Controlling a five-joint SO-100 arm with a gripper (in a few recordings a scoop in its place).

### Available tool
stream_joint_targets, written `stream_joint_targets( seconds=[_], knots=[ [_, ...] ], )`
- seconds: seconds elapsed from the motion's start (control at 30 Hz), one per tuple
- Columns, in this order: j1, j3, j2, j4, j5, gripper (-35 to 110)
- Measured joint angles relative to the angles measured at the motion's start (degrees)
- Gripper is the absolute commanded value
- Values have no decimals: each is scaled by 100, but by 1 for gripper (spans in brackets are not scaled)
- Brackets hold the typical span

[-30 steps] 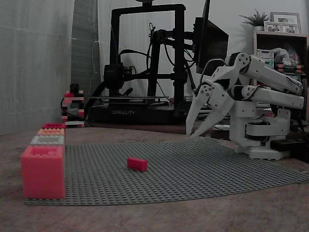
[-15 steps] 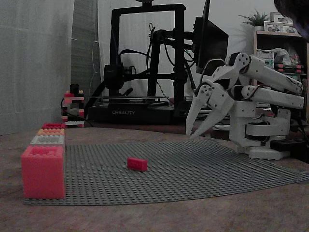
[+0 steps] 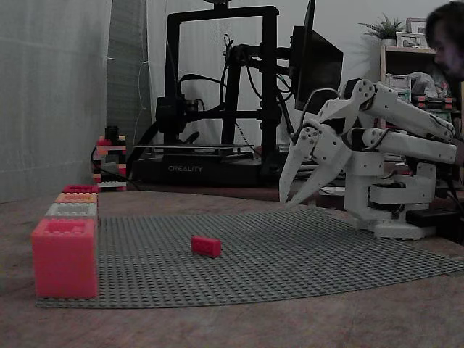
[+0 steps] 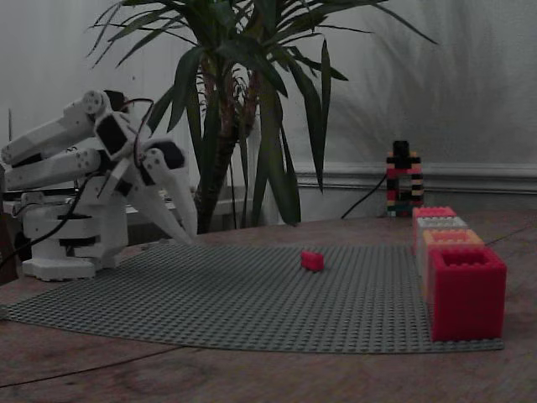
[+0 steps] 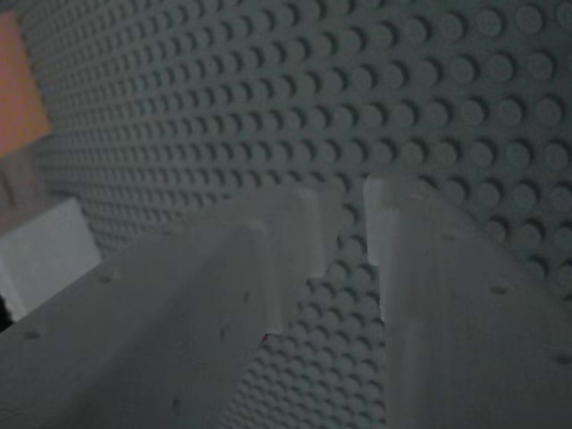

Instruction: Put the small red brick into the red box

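The white two-finger gripper (image 3: pixel 288 197) is held folded near the arm's base, above the far edge of the grey studded baseplate (image 3: pixel 304 257), with its fingertips pointed down and clear of the plate. In both fixed views the two white fingers (image 4: pixel 172 214) are seen slightly spread, with a narrow gap between the tips and nothing pinched between them; in the wrist view the gripper (image 5: pixel 350 228) is seen over bare grey studs with the same small gap.

The small red rectangular studded toy brick (image 3: pixel 206 246) is seen lying flat on the baseplate, well apart from the gripper, lower and to the left of it in a fixed view, and lower and to the right of it in the other fixed view (image 4: pixel 312 260). It is touched by nothing but the plate.

A row of square studded boxes is seen at the edge of the baseplate farthest from the gripper. The deep crimson-red square box with a studded rim (image 4: pixel 466 290) stands at one end of that row, far to the right of the gripper in a fixed view; in the other fixed view it shows as a low red rim (image 3: pixel 80 188) at the row's far end. Next to it stands an orange box (image 4: pixel 451 238), then a grey box (image 4: pixel 440 223), and a pinkish-coral box (image 3: pixel 64 258) at the other end.
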Motion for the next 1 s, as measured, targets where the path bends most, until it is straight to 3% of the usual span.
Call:
stream_joint_targets(
  seconds=[0.5, 0.67, 0.83, 1.0],
  knots=[
    [0, 0, 0, 0, 35, 0],
    [-88, 79, 0, -202, 976, 0],
    [-202, 211, -105, -1151, 923, 0],
    [-290, -360, -1371, -2057, 167, 0]
  ],
)
